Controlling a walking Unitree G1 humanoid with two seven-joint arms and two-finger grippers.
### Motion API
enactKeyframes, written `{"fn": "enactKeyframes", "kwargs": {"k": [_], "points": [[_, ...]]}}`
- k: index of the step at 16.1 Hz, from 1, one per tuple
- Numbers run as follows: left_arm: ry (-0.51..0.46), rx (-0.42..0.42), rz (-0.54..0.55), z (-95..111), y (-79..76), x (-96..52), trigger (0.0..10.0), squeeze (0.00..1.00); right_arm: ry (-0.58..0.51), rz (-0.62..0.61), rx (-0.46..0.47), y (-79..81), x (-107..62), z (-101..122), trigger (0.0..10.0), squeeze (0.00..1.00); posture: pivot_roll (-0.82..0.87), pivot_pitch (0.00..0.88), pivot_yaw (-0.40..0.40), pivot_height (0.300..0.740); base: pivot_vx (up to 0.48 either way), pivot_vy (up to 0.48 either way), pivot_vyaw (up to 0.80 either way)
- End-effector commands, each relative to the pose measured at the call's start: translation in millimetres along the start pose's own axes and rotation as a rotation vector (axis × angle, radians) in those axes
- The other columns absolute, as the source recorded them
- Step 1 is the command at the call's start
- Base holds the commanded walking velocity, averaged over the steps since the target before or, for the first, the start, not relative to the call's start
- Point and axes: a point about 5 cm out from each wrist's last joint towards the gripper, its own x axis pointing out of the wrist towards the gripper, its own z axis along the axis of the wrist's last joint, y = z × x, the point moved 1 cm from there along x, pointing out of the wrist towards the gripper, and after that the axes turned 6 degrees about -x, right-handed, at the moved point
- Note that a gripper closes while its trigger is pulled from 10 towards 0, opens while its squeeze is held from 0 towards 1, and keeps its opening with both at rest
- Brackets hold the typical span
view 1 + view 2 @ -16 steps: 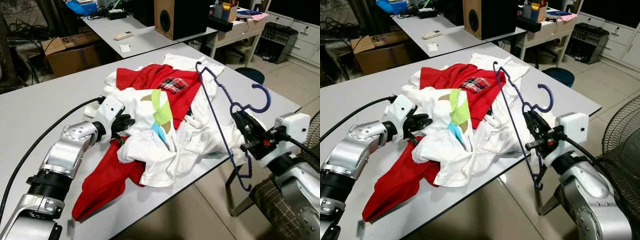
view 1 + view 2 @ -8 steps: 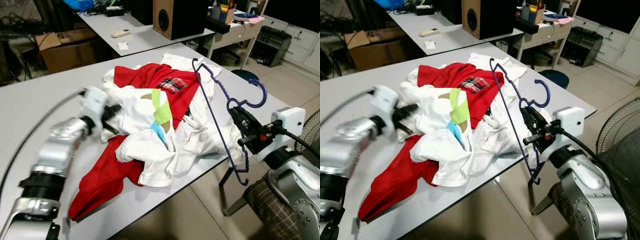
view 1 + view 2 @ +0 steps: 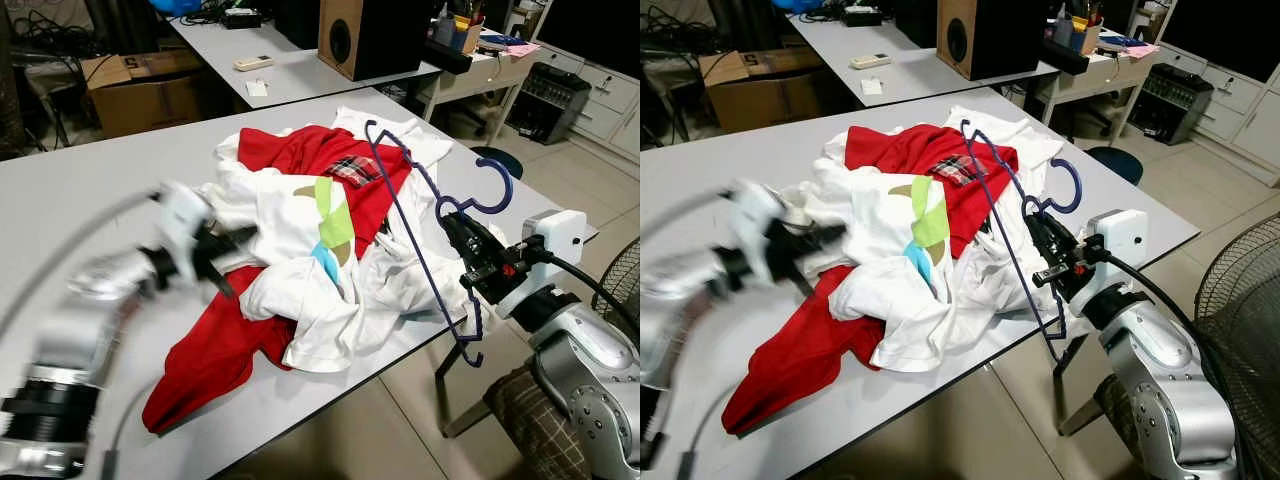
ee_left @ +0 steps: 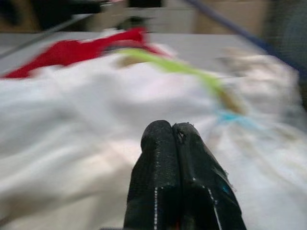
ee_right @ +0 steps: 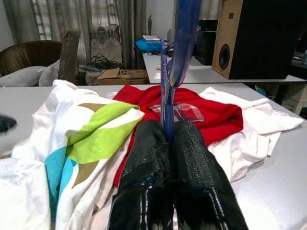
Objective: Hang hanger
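Your right gripper (image 3: 462, 232) is clenched on the neck of the blue hanger (image 3: 420, 240), holding it tilted above the right edge of the grey table (image 3: 90, 200), its hook pointing right and its frame over the clothes pile (image 3: 310, 240). Your left gripper (image 3: 232, 250), blurred in the head views, has its fingers (image 4: 172, 177) pressed together with nothing between them, at the pile's left side, by the white garment (image 3: 280, 215) and red shirt (image 3: 215, 350).
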Motion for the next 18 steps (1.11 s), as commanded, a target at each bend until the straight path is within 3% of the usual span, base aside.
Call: {"fn": "enactKeyframes", "kwargs": {"k": [1,2,4,7,8,9,10,11,12,13,15,18], "points": [[-0.02,0.029,-0.077,6,-10.5,6.4,10.0,1.0,-0.017,-0.001,-0.022,-2.1,-1.0,5,10.0,0.0,-0.01,0.0,-0.04,0.74,0.0,0.0,0.0],[0.0,0.035,-0.131,2,-18.4,11.3,10.0,1.0,-0.014,-0.007,-0.025,-2.6,-4.1,4,10.0,0.0,-0.01,0.0,-0.03,0.74,0.0,0.0,0.0],[0.06,0.082,-0.139,-7,-19.9,17.2,10.0,1.0,-0.004,-0.018,-0.025,-2.3,-9.1,1,10.0,0.0,-0.02,0.0,-0.015,0.74,0.0,0.0,0.0],[0.12,0.163,-0.042,-13,-5.6,21.4,10.0,1.0,-0.003,-0.03,-0.018,0.5,-12.2,0,10.0,0.0,-0.03,0.0,0.003,0.74,0.0,0.0,0.0],[0.147,0.18,-0.06,-16,-5.1,19.8,10.0,0.47,-0.001,-0.034,-0.015,1.3,-13.5,0,10.0,0.0,-0.03,0.0,0.009,0.74,0.0,0.0,0.0],[0.156,0.185,-0.073,-17,-5.7,19.5,10.0,0.47,-0.001,-0.036,-0.013,1.4,-13.8,-1,10.0,0.0,-0.03,0.0,0.01,0.74,0.0,0.0,0.0],[0.166,0.191,-0.097,-19,-7.7,18.2,10.0,0.0,0.0,-0.039,-0.013,1.3,-14.2,-1,10.0,0.0,-0.03,0.0,0.011,0.74,0.0,0.0,0.0],[0.175,0.176,-0.144,-21,-11.7,16.0,9.5,0.0,0.0,-0.043,-0.013,0.7,-14.4,-1,10.0,0.0,-0.03,0.0,0.012,0.74,0.0,0.0,0.0],[0.193,0.161,-0.192,-24,-15.4,13.0,7.2,0.0,0.0,-0.048,-0.013,-0.1,-14.4,-1,10.0,0.0,-0.03,0.0,0.011,0.74,0.0,0.0,0.0],[0.201,0.162,-0.21,-25,-16.3,12.0,5.9,0.0,0.0,-0.05,-0.013,-0.4,-14.3,-1,10.0,0.0,-0.02,0.0,0.01,0.74,0.0,0.0,0.0],[0.207,0.152,-0.232,-26,-17.3,11.1,0.0,0.0,-0.002,-0.052,-0.014,-0.9,-13.9,-1,10.0,0.0,-0.02,0.0,0.008,0.74,0.0,0.0,0.0],[0.201,0.167,-0.202,-24,-13.2,13.4,0.0,0.0,-0.008,-0.054,-0.018,-1.5,-11.8,1,10.0,0.0,-0.02,0.0,0.008,0.74,0.0,0.0,0.0]]}}
